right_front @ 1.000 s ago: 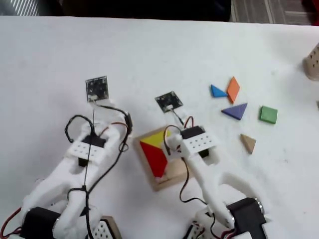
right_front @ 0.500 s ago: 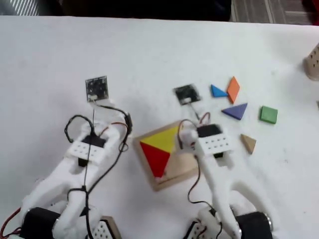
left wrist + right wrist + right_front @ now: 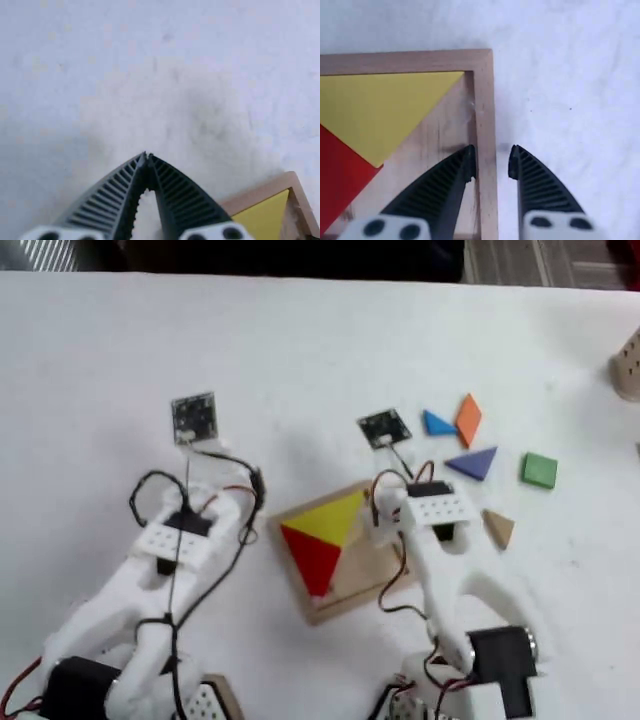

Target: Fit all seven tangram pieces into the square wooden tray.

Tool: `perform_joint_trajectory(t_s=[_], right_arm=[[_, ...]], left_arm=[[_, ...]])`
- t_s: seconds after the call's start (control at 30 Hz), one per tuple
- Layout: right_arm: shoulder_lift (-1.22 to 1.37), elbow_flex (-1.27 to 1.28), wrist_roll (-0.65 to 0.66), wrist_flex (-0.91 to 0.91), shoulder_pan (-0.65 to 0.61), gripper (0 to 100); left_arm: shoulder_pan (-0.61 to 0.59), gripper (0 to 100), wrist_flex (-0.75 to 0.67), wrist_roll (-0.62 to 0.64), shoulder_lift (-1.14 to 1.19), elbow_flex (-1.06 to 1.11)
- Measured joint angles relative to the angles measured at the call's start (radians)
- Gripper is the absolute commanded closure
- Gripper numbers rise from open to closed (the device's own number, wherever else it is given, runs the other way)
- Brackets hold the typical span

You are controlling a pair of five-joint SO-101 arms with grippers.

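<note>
The square wooden tray [image 3: 355, 585] lies between the two arms, holding a yellow triangle [image 3: 330, 517] and a red triangle [image 3: 312, 558]. My right arm [image 3: 435, 510] hangs over the tray's right side. In its wrist view the right gripper [image 3: 492, 162] is open, one finger inside the tray and one outside, astride the rim [image 3: 484, 105], beside the yellow triangle [image 3: 385, 110]. My left arm [image 3: 180, 535] is left of the tray. The left gripper [image 3: 146, 157] is shut over bare table, with the tray's corner [image 3: 287, 182] nearby.
Loose pieces lie to the right of the tray: blue triangle [image 3: 437, 423], orange parallelogram [image 3: 467, 419], purple triangle [image 3: 473, 462], green square [image 3: 538, 470] and tan triangle [image 3: 497, 528]. A wooden pegged block [image 3: 627, 365] stands at the far right edge.
The right arm has swung from over the tray's middle to its right side, uncovering the yellow triangle. The left arm has not moved.
</note>
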Motion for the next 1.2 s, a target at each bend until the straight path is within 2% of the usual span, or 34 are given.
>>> perform_joint_trajectory(t_s=[0.2,0.4,0.8,1.0,1.13,1.2], right_arm=[[0.014,0.000,0.011,0.000,0.003,88.2],[0.025,-0.002,0.087,0.000,0.003,88.3],[0.026,-0.009,0.097,0.005,0.003,87.9],[0.098,-0.091,0.100,0.060,0.003,88.5],[0.181,-0.186,0.144,0.143,0.011,99.0],[0.216,-0.227,0.149,0.173,0.018,97.2]], left_arm=[[0.000,98,0.000,0.000,0.000,0.000],[0.000,98,0.000,0.000,0.000,0.000],[0.000,98,0.000,0.000,0.000,0.000],[-0.005,98,0.000,0.000,0.000,0.000],[-0.005,98,0.000,0.000,0.000,0.000],[-0.005,98,0.000,0.000,0.000,0.000]])
